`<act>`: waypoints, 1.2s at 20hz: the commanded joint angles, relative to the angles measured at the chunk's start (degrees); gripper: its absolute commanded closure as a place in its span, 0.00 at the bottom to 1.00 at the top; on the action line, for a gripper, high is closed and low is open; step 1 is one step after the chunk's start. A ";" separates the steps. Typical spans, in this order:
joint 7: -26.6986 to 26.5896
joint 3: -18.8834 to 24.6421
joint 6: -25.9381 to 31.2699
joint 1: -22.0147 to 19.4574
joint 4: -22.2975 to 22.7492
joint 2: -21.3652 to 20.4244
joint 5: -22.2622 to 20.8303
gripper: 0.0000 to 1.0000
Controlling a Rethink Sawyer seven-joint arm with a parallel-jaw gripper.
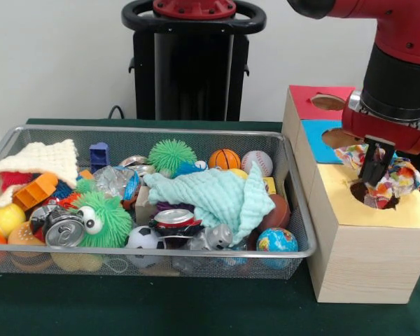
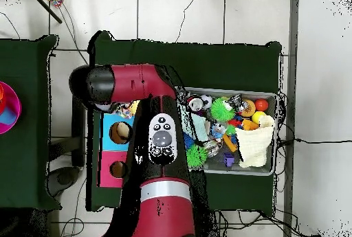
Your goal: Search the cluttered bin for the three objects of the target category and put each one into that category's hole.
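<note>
My red and black arm reaches down over the pale wood box standing at the right end of the green-covered table (image 1: 196, 308), seen from across it. My claw (image 1: 375, 168) hangs just above the round ragged-edged hole (image 1: 369, 193) cut through the box's yellow top, so that whatever drops from it should fall straight in. Crumpled thin plastic wrappers printed red, blue, yellow and white (image 1: 399, 178) bulge on both sides of my dark claw, right at the hole's rim. The claw is clamped on them, but I cannot tell how many wrappers are bunched there. The blue-topped hole (image 1: 339, 137) and the red-topped hole (image 1: 327, 102) lie further back on the same box, towards my pedestal; I judge them the wrong targets.

The large shallow silver wire-mesh basket (image 1: 196, 131) sits just beside the box, filling the table's middle and left. It holds a mint green knitted cloth (image 1: 217, 196), a green spiky rubber ball (image 1: 171, 154), a crushed metal can (image 1: 63, 227) and many small toys. Another wrapper may lie buried underneath. From overhead, my arm (image 2: 161, 172) covers the box's yellow end.
</note>
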 commanded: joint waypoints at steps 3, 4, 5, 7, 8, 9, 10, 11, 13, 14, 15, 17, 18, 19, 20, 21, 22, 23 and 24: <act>1.55 0.12 -12.85 2.13 -4.98 7.92 -7.78 1.00; 1.71 0.30 -14.99 2.07 -5.96 8.92 -8.05 1.00; 2.35 -0.16 -17.25 2.55 -6.93 9.68 -8.88 1.00; 5.96 -3.96 -19.26 4.91 -9.53 10.71 -11.37 1.00; 7.21 -5.87 -19.25 5.93 -10.83 11.27 -12.49 1.00; 7.69 -6.84 -18.67 6.37 -11.64 11.82 -12.93 1.00; 8.16 -7.81 -18.09 6.82 -12.46 12.37 -13.36 1.00; 7.59 -7.60 -17.24 6.54 -12.87 12.81 -13.03 1.00; 4.53 -5.41 -15.91 5.09 -11.76 12.64 -11.68 1.00; 1.91 -3.46 -15.22 3.77 -10.77 12.23 -10.84 1.00; -0.04 -1.78 -14.68 2.71 -8.79 11.24 -10.01 1.00; -3.37 0.01 -12.28 1.20 -6.36 9.12 -9.20 1.00; -4.41 0.56 -10.86 0.61 -5.10 8.03 -8.69 1.00; -4.98 0.43 -9.06 0.36 -4.87 7.16 -8.61 1.00; -5.62 1.11 -7.83 -0.40 -3.62 6.24 -8.02 1.00; -6.18 0.74 -6.62 -0.65 -4.15 5.91 -8.53 1.00; -6.74 0.97 -6.59 -1.19 -3.59 5.49 -8.78 1.00; -6.96 1.04 -7.20 -1.46 -3.41 5.22 -9.27 1.00; -7.18 1.12 -7.80 -1.73 -3.24 4.96 -9.75 1.00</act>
